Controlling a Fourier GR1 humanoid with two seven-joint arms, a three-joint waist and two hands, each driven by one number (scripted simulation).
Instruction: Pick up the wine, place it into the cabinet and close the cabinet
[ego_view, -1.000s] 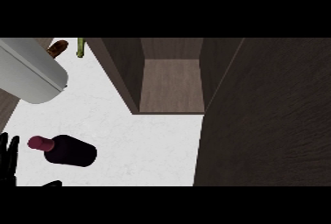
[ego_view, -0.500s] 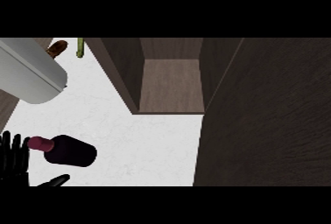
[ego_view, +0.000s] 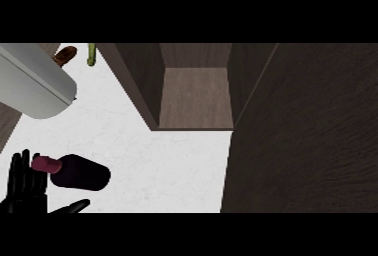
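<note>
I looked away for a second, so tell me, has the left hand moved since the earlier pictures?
Yes. The left hand has come up from the view's lower left edge and now shows beside the wine, fingers straight. The wine itself lies where it did on the counter.

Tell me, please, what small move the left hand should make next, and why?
Probably move further right, still open, until the wine bottle is between fingers and thumb. The left hand is open, right beside the bottle's neck at the view's lower left, with nothing held yet. The cabinet stands open with a bare shelf, so reaching and grasping the bottle seem the only steps missing before lifting.
</note>
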